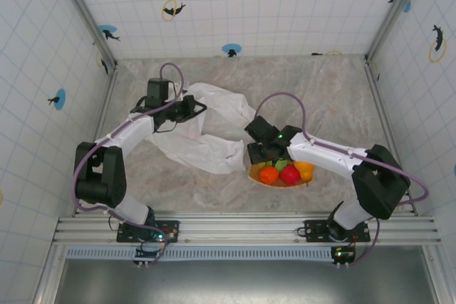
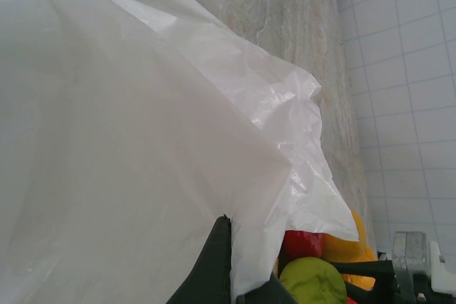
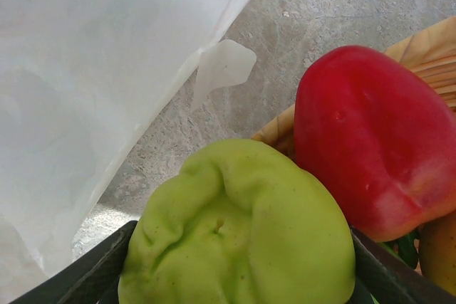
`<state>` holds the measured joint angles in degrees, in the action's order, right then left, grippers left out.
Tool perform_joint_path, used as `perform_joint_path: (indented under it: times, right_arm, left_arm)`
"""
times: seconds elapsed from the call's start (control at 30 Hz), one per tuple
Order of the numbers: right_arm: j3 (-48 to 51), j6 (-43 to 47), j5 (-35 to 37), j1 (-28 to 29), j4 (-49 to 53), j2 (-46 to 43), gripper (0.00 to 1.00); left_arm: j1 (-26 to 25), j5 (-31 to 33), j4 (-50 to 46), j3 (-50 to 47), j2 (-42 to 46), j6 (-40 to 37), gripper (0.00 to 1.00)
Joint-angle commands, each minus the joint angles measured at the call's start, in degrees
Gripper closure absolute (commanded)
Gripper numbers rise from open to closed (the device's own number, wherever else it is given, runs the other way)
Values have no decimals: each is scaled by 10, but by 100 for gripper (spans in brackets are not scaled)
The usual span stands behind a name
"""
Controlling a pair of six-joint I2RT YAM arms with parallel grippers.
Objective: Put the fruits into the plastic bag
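Got a wrinkly green fruit (image 3: 242, 226) squeezed in the right gripper (image 3: 239, 275), just beside a red fruit (image 3: 370, 140) at the rim of the orange tray (image 3: 274, 127). Also spotted an orange fruit (image 1: 268, 174) and a yellow fruit (image 1: 305, 169) on that tray. Over at the left gripper (image 2: 235, 286): clamped tight on a fold of the plastic bag (image 2: 142, 140), spread over the marbled tabletop (image 1: 320, 90) beside the tray.

An orange tray (image 3: 427, 51) sits on the marbled table (image 1: 320, 90).
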<state>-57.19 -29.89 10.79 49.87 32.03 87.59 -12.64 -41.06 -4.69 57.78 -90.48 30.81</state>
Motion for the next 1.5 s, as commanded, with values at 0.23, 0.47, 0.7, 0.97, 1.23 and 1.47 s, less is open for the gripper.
perform_joint_path:
  times: [0.23,0.47,0.7,0.97,1.23,1.47]
  right_arm:
    - [8,77,-33,-3,-115,-126,43]
    - [33,162,-58,-36,-190,-112,46]
    - [50,176,-117,-36,-248,-64,47]
    - [54,191,-174,-10,-327,-11,47]
    - [18,226,-231,-4,-384,56,47]
    - [21,203,-200,8,-455,94,47]
  left_arm:
    - [4,-9,-2,-2,10,-6,100]
    - [4,-26,-1,1,5,-3,100]
    - [4,-28,0,2,2,-2,100]
    - [3,-37,2,4,4,4,100]
    - [-6,-47,-4,11,7,5,100]
    - [-9,-63,10,3,14,24,100]
